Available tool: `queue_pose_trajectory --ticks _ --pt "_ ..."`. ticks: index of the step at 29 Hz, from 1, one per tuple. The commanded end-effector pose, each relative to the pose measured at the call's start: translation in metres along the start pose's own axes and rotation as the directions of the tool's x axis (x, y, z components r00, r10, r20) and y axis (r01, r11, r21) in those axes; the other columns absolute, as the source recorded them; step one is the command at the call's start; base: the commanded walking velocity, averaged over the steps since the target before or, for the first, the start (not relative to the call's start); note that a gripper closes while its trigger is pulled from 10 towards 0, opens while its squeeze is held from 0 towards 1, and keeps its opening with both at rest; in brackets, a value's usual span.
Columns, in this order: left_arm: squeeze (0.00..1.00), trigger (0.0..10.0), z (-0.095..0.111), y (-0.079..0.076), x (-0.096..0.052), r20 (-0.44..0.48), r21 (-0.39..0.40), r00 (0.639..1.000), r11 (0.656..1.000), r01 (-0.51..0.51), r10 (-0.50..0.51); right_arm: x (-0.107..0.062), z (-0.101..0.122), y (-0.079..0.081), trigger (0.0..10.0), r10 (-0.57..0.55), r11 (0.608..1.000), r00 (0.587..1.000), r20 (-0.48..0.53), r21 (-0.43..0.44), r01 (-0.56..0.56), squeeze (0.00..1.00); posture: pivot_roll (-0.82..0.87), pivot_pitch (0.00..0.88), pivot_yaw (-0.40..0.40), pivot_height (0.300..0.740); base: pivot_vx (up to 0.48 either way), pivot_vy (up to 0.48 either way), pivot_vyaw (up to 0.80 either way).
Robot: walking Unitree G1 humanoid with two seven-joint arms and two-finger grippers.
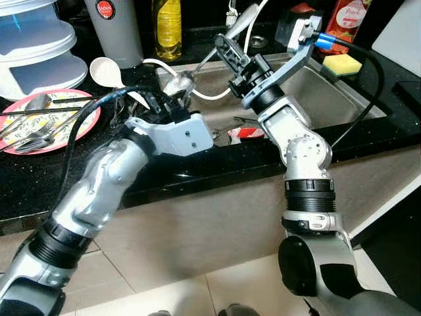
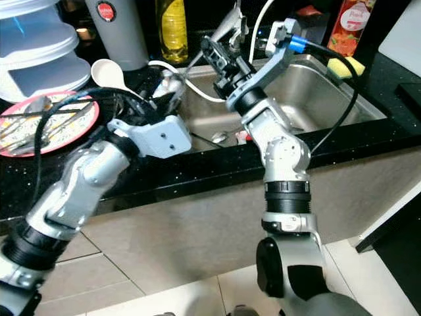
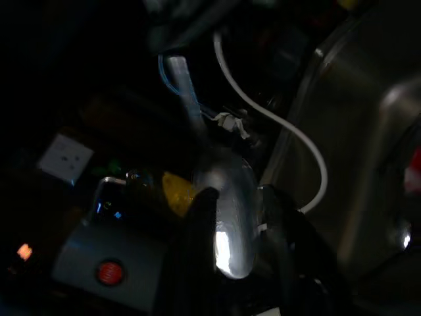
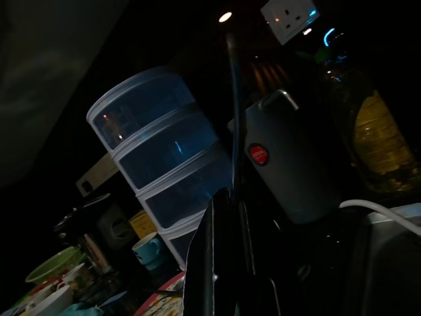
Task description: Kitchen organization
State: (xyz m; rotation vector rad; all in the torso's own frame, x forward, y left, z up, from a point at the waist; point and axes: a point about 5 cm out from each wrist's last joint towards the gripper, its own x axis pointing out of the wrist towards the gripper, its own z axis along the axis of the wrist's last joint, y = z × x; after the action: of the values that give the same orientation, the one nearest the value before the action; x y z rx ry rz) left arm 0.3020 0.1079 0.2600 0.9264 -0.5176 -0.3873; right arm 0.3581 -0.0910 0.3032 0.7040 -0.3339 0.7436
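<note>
A metal spoon [image 1: 179, 84] is held up in the air at the sink [image 1: 329, 92]. Its bowl [image 3: 227, 210] sits between the two black fingers of my left gripper [image 1: 170, 99], which stand open on either side of it. The thin handle [image 4: 233, 99] runs up and to the right into my right gripper [image 1: 225, 49], whose fingers are closed on it. Both arms reach over the black counter [image 1: 164, 171] from the front.
A pink plate [image 1: 72, 131] with cutlery lies at the left, a white plastic spoon [image 1: 105, 71] beside it. Stacked white containers [image 1: 33, 46], a grey flask [image 1: 122, 29] and a yellow bottle [image 1: 168, 26] stand behind. A white cable [image 1: 197, 92], faucet [image 1: 243, 23] and sponge [image 1: 341, 64] are at the sink.
</note>
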Motion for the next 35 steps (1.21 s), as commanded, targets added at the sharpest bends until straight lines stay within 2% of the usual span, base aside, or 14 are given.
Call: queue_pose_trajectory --ticks 1,5,6,8,9,12,15,17,19,23,24,28,29,35 --pt "0.00 10.0 0.007 0.008 -0.005 0.014 -0.200 0.999 0.979 -0.038 0.042 0.002 0.002 0.000 0.0 -0.004 1.000 1.000 0.012 -0.020 0.004 0.00 0.01 0.000 0.019 0.740 0.000 0.000 0.00" --pt "0.00 10.0 0.015 0.017 -0.010 0.037 -0.452 0.995 0.890 -0.064 0.091 0.001 0.002 -0.003 0.0 -0.024 0.999 1.000 0.014 -0.033 0.024 0.00 0.01 0.000 0.020 0.740 0.000 0.000 0.00" --pt "0.00 10.0 0.016 0.019 -0.013 0.039 -0.556 0.994 0.829 -0.061 0.099 0.001 0.003 -0.008 3.6 -0.056 0.997 0.998 0.016 -0.048 0.056 0.00 0.01 0.000 0.020 0.740 0.000 0.000 0.00" --pt "0.00 10.0 0.016 0.019 -0.015 0.041 -0.590 0.995 0.806 -0.053 0.096 0.001 0.003 -0.010 3.6 -0.071 0.996 0.997 0.018 -0.053 0.072 0.00 0.01 0.000 0.020 0.740 0.000 0.000 0.00" --pt "0.00 10.0 0.013 0.020 -0.016 0.020 -0.633 0.993 0.770 -0.077 0.116 0.002 0.003 -0.017 10.0 -0.119 0.989 0.993 0.017 -0.084 0.120 0.00 0.01 0.000 0.018 0.740 0.000 0.000 0.00" --pt "0.00 10.0 -0.001 0.027 -0.018 -0.092 -0.708 0.976 0.677 -0.202 0.195 0.002 -0.008 -0.041 10.0 -0.278 0.931 0.960 -0.034 -0.255 0.261 0.00 0.02 0.000 0.014 0.740 0.000 0.000 0.00" --pt "0.00 10.0 -0.012 0.032 -0.019 -0.176 -0.688 0.956 0.666 -0.290 0.234 -0.002 -0.025 -0.058 10.0 -0.401 0.847 0.909 -0.114 -0.426 0.320 0.00 0.02 0.000 0.010 0.740 0.000 0.000 0.00" --pt "0.00 10.0 -0.012 0.032 -0.019 -0.176 -0.688 0.956 0.666 -0.290 0.234 -0.002 -0.025 -0.058 10.0 -0.401 0.847 0.909 -0.114 -0.426 0.320 0.00 0.02 0.000 0.010 0.740 0.000 0.000 0.00" --pt "0.00 10.0 -0.018 0.038 -0.021 -0.241 -0.671 0.931 0.646 -0.363 0.272 -0.012 -0.047 -0.074 10.0 -0.504 0.774 0.837 -0.213 -0.541 0.329 0.00 0.03 0.000 0.001 0.740 0.000 0.000 0.00" --pt "0.00 10.0 -0.019 0.041 -0.025 -0.272 -0.673 0.919 0.627 -0.393 0.284 -0.017 -0.061 -0.079 10.0 -0.514 0.780 0.814 -0.271 -0.543 0.312 0.00 0.04 0.000 -0.005 0.740 0.000 0.000 0.00" --pt "0.00 10.0 -0.020 0.043 -0.026 -0.280 -0.675 0.917 0.620 -0.399 0.285 -0.017 -0.063 -0.079 10.0 -0.505 0.791 0.819 -0.272 -0.526 0.313 1.00 0.04 0.000 -0.006 0.740 0.000 0.000 0.00" --pt "0.00 10.0 -0.020 0.044 -0.027 -0.295 -0.679 0.912 0.609 -0.410 0.285 -0.012 -0.058 -0.076 10.0 -0.477 0.804 0.851 -0.222 -0.503 0.319 1.00 0.04 0.000 -0.008 0.740 0.000 0.000 0.00" --pt "0.00 10.0 -0.020 0.044 -0.028 -0.300 -0.680 0.911 0.606 -0.413 0.284 -0.006 -0.047 -0.070 10.0 -0.434 0.825 0.888 -0.152 -0.463 0.324 0.00 0.04 0.000 -0.008 0.740 0.000 0.000 0.00" --pt "0.00 10.0 -0.032 0.045 -0.030 -0.403 -0.624 0.870 0.609 -0.489 0.285 0.008 -0.001 -0.039 10.0 -0.247 0.847 0.963 0.106 -0.459 0.268 0.00 0.04 0.000 -0.007 0.740 0.000 0.000 0.00"
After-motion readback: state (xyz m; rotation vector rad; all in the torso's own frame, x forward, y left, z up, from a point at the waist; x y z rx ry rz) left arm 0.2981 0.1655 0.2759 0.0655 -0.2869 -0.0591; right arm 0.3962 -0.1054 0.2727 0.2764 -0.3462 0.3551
